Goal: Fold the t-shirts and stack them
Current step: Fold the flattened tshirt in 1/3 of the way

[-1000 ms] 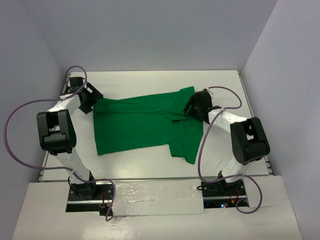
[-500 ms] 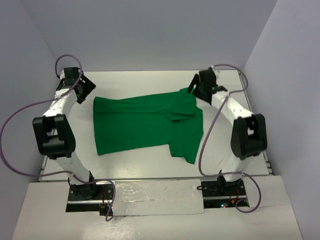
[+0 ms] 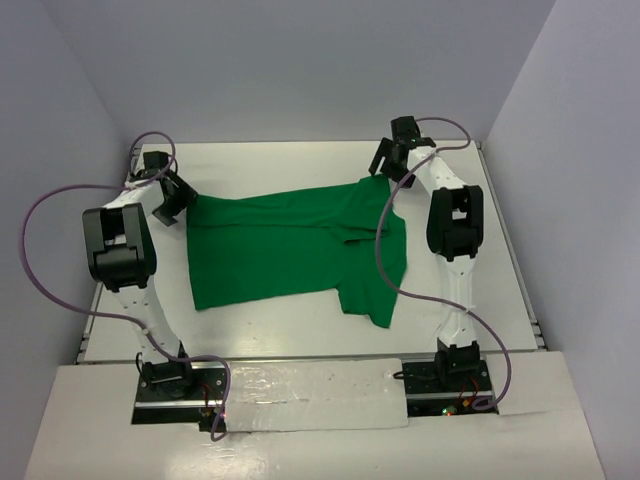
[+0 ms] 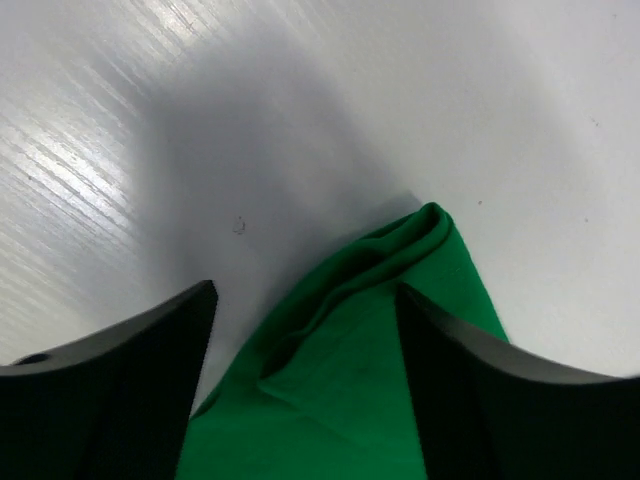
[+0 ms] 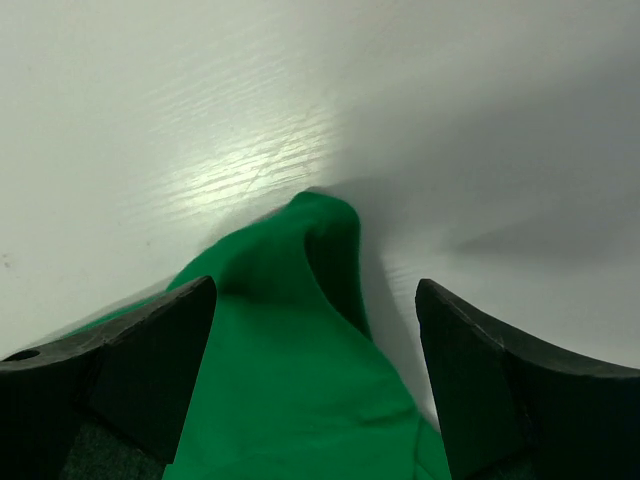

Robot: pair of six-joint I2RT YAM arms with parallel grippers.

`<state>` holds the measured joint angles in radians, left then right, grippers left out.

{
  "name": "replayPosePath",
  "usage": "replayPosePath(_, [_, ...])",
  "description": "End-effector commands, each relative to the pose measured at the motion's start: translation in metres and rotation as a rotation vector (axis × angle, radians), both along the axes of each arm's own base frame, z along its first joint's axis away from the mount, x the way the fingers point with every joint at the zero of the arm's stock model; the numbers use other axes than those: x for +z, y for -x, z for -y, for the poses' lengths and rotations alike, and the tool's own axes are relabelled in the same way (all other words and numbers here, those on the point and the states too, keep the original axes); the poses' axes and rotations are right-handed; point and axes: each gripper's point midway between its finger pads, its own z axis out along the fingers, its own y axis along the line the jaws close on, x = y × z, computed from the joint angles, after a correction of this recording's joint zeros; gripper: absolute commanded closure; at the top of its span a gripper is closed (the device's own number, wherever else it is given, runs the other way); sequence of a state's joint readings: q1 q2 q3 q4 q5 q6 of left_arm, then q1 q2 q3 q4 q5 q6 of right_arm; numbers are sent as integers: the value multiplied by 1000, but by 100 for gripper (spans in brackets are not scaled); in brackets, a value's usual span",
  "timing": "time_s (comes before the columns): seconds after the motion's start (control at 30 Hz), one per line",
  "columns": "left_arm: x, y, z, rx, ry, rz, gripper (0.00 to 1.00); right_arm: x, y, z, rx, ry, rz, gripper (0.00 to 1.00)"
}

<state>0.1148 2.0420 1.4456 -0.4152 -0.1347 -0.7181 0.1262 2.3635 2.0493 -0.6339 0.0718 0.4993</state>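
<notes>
One bright green t-shirt (image 3: 290,250) lay on the white desk (image 3: 280,165) with its far side folded over onto the body, its length running left to right between the two arms. The left hand (image 3: 172,197) stood at the garment's far left corner, and the right hand (image 3: 392,157) at its far right corner. Both hands were released: in each wrist view the fingers (image 4: 120,390) were spread wide apart, with a bunched corner of cloth lying in the gap and reaching just beyond the fingertips. Whether the fingers touched the cloth could not be told. The fabric was soft, plain and unprinted. It was smooth over most of its area, with shallow folds at the two far corners and a crease near the middle. One short sleeve pointed toward the near right. The fingers were dark, matte and wedge-shaped. The desk surface was glossy, with fine parallel ridges that caught the light.
</notes>
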Motion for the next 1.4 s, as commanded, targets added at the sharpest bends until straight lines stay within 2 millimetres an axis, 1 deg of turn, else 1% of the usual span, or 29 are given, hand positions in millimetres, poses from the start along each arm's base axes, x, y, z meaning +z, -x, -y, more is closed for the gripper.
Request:
replayPosePath(0.0, [5,-16,-4,-1,2,50,31,-2,2,-28,61,-118,-40,15])
replayPosePath(0.07, [-3,-13,-2,1,13,40,42,-11,5,-38,61,-164,-59,18])
replayPosePath(0.13, [-8,-11,-2,3,16,32,53,-22,7,-43,43,-187,-82,22])
replayPosePath(0.17, [-9,-10,-1,2,18,30,60,-25,7,-43,34,-190,-89,24])
replayPosePath(0.23, [-11,-10,-2,6,22,26,80,-32,8,-44,0,-200,-105,32])
replayPosePath(0.27, [-10,-10,-3,7,23,25,86,-31,7,-42,-19,-195,-101,39])
replayPosePath(0.3, [-9,-11,-4,9,26,26,89,-29,6,-39,-45,-187,-89,51])
replayPosePath(0.33, [-10,-11,-4,9,30,26,90,-28,7,-36,-69,-188,-83,64])
replayPosePath(0.4, [-8,-11,-7,13,36,29,90,-27,6,-28,-113,-163,-69,77])
replayPosePath(0.43, [-5,-11,-8,16,43,32,90,-24,6,-20,-154,-143,-55,90])
replayPosePath(0.47, [-2,-11,-9,16,45,40,90,-21,5,-13,-182,-131,-37,91])
replayPosePath(0.5, [2,-11,-9,16,47,48,90,-28,13,-7,-206,-113,-49,91])
replayPosePath(0.53, [6,-11,-11,19,45,56,90,-13,6,-3,-225,-112,-1,91])
replayPosePath(0.6, [25,-9,-14,27,39,93,90,7,8,15,-287,-94,81,91])
replayPosePath(0.67, [42,-7,-15,32,37,130,90,19,13,26,-324,-86,121,91])
replayPosePath(0.7, [52,-7,-14,33,36,163,90,23,12,28,-335,-88,138,91])
replayPosePath(0.73, [55,-6,-13,37,41,182,90,26,11,31,-341,-84,149,91])
replayPosePath(0.8, [56,-6,-12,41,50,198,90,26,8,30,-336,-81,150,91])
replayPosePath(0.93, [41,-18,-9,24,72,176,90,17,-3,26,-329,-92,131,91])
replayPosePath(0.97, [38,-22,-10,25,73,169,90,16,-4,26,-333,-94,126,91])
replayPosePath(1.0, [38,-32,-10,20,79,177,90,13,-6,24,-333,-104,126,91])
replayPosePath(1.1, [25,-47,-8,12,105,175,90,4,-13,21,-333,-118,118,91])
replayPosePath(1.13, [27,-52,-9,14,106,184,90,3,-14,19,-327,-127,114,91])
replayPosePath(1.17, [26,-55,-7,7,115,183,90,2,-15,17,-321,-130,110,88])
replayPosePath(1.2, [25,-57,-6,2,119,182,90,1,-15,17,-318,-131,106,82])
replayPosePath(1.23, [28,-57,-6,-2,121,185,88,0,-14,17,-314,-128,104,65])
replayPosePath(1.27, [31,-57,-5,-6,125,191,84,1,-13,17,-311,-124,105,41])
replayPosePath(1.33, [42,-55,-5,-7,120,214,73,1,-8,21,-317,-108,104,15])
replayPosePath(1.37, [52,-53,-5,-6,114,234,66,5,-7,21,-318,-104,111,9])
